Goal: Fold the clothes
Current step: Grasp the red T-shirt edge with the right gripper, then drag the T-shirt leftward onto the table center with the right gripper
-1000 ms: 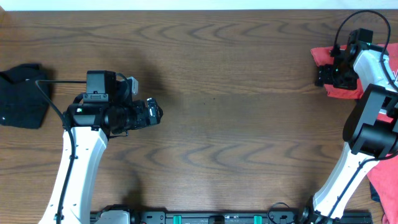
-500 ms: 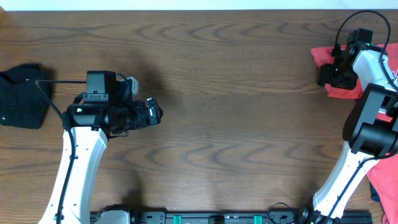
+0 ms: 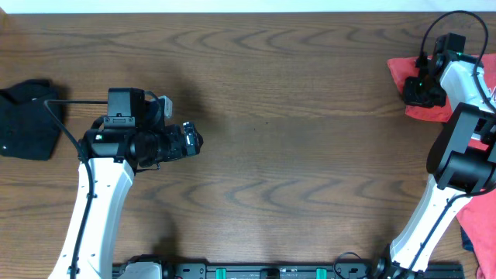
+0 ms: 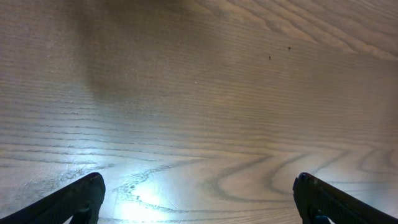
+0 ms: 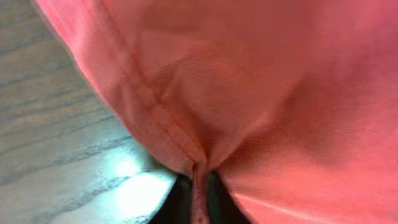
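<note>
Upper right of the frame: the right gripper (image 3: 419,93) pinches the stitched edge of the bunched coral-red T-shirt (image 3: 397,70), its corner pointing left, long axis unclear. Mid-left, the left gripper (image 3: 195,140) hangs spread above the wooden table (image 3: 294,116).

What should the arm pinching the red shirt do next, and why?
Probably pull the shirt toward the middle of the table. The right end effector is shut on its seamed edge, the shirt lies bunched at the far right, and folding needs it spread flat.
</note>
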Robot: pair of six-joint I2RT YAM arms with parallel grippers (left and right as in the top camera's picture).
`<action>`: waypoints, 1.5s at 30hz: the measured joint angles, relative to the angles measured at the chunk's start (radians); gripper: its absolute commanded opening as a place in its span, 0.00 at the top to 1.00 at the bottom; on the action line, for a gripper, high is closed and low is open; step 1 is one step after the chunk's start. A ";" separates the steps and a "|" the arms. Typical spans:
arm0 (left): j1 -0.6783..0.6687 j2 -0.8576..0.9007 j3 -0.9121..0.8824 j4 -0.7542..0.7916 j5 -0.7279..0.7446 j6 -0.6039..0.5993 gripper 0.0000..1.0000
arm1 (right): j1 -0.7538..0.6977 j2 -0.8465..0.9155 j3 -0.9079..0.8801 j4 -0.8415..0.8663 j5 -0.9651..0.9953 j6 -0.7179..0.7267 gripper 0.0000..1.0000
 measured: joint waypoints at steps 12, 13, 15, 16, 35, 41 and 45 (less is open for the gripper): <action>0.000 0.000 0.000 0.000 0.001 -0.004 0.51 | 0.029 -0.001 0.008 -0.037 0.004 0.007 0.99; 0.000 0.000 0.000 0.000 0.003 -0.002 0.93 | 0.045 -0.003 0.009 -0.043 0.005 0.007 0.99; 0.000 0.000 0.000 0.000 0.006 0.000 0.94 | 0.079 -0.007 0.009 -0.053 0.003 0.007 0.99; 0.000 0.000 0.000 0.000 0.006 0.000 0.94 | 0.100 -0.011 0.009 -0.058 0.002 0.007 0.99; 0.000 -0.065 0.000 -0.003 -0.072 0.000 0.94 | 0.357 -0.276 0.340 -0.294 -0.027 0.003 0.99; 0.000 -0.176 0.000 -0.041 -0.169 0.000 0.94 | 0.500 -0.276 0.352 -0.303 -0.040 0.003 0.99; 0.000 -0.241 0.000 -0.084 -0.225 0.000 0.94 | 0.607 -0.276 0.352 -0.301 -0.044 0.003 0.99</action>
